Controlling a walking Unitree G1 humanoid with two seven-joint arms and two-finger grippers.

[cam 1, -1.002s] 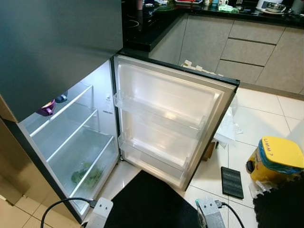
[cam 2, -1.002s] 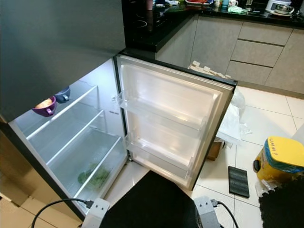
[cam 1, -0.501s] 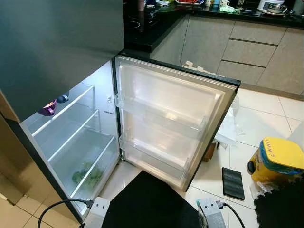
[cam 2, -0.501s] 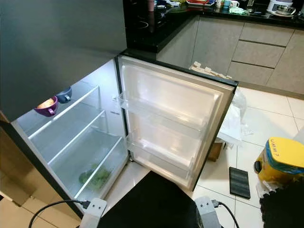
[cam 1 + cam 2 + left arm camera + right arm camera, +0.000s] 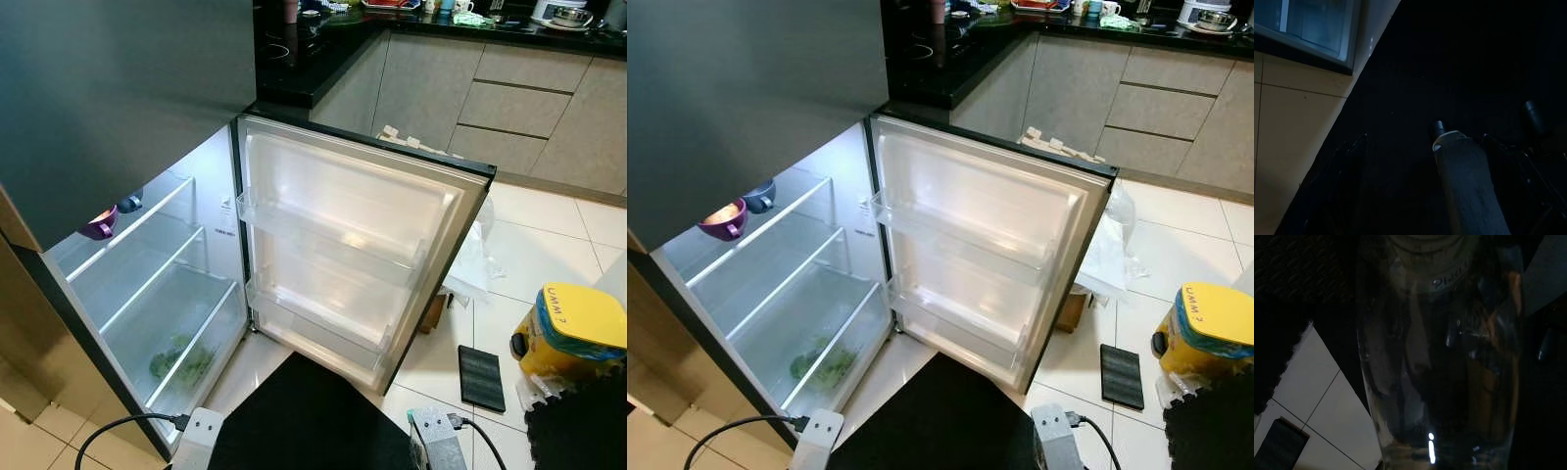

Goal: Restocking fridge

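Fridge (image 5: 186,294) at left of frame, lower door (image 5: 353,245) swung wide open, interior lit. Door racks bare, translucent white. Purple bowl (image 5: 722,219) and a dark cup (image 5: 758,197) on top shelf; greens (image 5: 178,357) in bottom drawer. Clear glass bottle (image 5: 1440,352) close up in right wrist view, dim; right gripper's grip: can't tell. Left gripper (image 5: 1484,122) over black mat (image 5: 304,421), fingers apart, empty. Yellow bin (image 5: 570,328) at lower right on tile.
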